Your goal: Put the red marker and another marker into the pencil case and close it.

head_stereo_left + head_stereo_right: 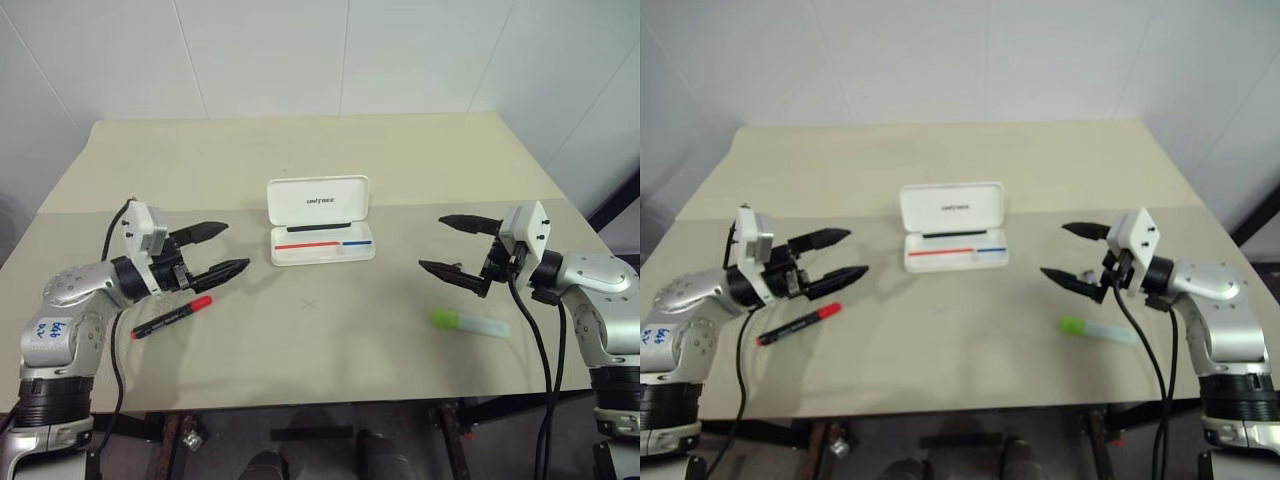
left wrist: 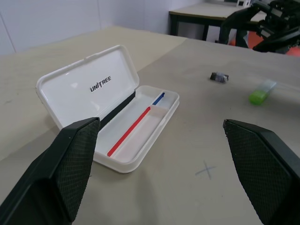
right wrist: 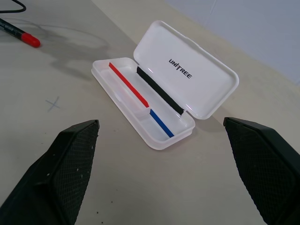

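While both arms reach level over the beige tabletop [image 1: 330, 350], each gripper turned inward toward the other, the left gripper [image 1: 215, 250] and right gripper [image 1: 455, 245] stand wide and hold nothing. Between them lies the case [image 1: 321, 220], smooth white plastic with rounded corners, lid up, long axis across. Just below the left gripper lies the slim red marker [image 1: 172, 316], cap toward the case. Below the right gripper lies the stubby green marker [image 1: 470, 322], cap pointing left
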`<state>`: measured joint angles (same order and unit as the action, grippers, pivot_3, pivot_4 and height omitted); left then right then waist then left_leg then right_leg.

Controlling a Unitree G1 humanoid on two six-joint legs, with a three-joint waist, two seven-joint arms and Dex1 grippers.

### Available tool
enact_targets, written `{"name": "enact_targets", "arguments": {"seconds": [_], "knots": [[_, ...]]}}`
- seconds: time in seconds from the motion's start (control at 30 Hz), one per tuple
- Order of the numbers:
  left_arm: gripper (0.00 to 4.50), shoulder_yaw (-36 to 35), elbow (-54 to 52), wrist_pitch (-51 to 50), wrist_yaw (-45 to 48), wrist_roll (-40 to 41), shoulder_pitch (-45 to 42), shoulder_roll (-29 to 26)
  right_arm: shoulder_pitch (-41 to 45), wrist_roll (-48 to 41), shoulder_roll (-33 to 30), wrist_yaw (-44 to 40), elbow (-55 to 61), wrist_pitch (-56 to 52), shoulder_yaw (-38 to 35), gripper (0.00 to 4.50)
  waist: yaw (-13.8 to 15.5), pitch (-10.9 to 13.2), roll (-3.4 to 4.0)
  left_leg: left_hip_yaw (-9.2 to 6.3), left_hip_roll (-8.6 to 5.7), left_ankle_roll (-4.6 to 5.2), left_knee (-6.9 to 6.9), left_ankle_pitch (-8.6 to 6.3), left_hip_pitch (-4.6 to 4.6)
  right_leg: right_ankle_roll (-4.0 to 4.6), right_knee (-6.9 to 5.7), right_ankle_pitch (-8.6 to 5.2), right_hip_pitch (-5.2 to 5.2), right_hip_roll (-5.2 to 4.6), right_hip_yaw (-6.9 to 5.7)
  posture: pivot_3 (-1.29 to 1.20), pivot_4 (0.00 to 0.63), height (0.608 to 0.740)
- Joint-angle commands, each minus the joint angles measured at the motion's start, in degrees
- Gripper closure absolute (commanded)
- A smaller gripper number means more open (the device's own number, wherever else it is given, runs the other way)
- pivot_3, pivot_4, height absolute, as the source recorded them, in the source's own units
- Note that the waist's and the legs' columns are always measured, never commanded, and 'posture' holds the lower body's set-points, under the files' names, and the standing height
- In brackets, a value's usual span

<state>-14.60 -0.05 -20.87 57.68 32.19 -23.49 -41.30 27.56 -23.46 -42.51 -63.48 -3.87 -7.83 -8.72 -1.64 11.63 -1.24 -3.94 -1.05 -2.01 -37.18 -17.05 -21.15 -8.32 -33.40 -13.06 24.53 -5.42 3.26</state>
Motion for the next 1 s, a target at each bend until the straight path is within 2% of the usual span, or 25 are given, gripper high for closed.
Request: {"name": "enact_targets", "arguments": {"seconds": [0.03,0.33,0.6,0.8,0.9,1.0], "knots": [[0.02,-0.05,0.93,2.61,2.8,-1.01,-1.26,-1.93,2.36,-0.34,-0.8,-1.1,-0.58,0.34,-0.05,0.0,0.02,0.0,0.0,0.0,0.0,0.0,-0.01,0.0,0.0,0.0,0.02,0.0,0.0,0.0,0.0,0.0,0.15,0.74],[0.02,1.25,5.41,6.63,8.17,-2.98,-2.97,-3.39,4.61,-0.27,-0.32,-2.67,-2.62,0.22,1.3,0.0,0.04,0.0,0.0,-0.01,0.0,0.0,0.01,0.0,-0.03,0.0,-0.12,0.0,0.01,0.0,-0.01,0.0,0.15,0.74],[0.02,2.28,7.79,11.55,9.94,-6.57,-1.16,-3.73,6.84,-0.08,0.98,-3.55,-3.46,-0.62,2.92,0.0,0.0,0.0,0.0,0.0,0.02,0.0,0.04,0.0,-0.01,0.0,-0.1,0.0,0.01,0.01,-0.03,0.0,0.15,0.74],[0.02,5.4,13.33,14.85,10.83,-9.11,-5.57,-1.86,5.33,-0.75,1.3,-3.06,0.27,-1.48,3.09,0.0,0.13,0.01,0.0,-0.01,0.02,0.0,0.04,0.0,-0.03,0.0,-0.13,0.0,0.02,0.01,-0.03,0.0,0.15,0.74],[0.61,8.05,17.25,16.67,12.48,-10.22,-9.89,0.01,4.78,-1.52,0.63,-3.39,2.24,-2.64,2.62,0.0,0.38,0.0,0.0,-0.04,-0.02,0.0,-0.05,0.0,-0.07,-0.02,-0.12,0.01,0.01,-0.01,-0.06,0.0,0.15,0.74],[1.64,10.68,22.41,19.57,13.05,-12.65,-14.62,2.4,4.03,-1.73,0.65,-3.02,3.58,-3.02,2.19,0.0,0.31,0.0,0.0,-0.03,-0.05,0.0,-0.09,0.0,-0.07,-0.05,-0.14,0.03,-0.02,-0.02,-0.05,0.0,0.15,0.74]]}}
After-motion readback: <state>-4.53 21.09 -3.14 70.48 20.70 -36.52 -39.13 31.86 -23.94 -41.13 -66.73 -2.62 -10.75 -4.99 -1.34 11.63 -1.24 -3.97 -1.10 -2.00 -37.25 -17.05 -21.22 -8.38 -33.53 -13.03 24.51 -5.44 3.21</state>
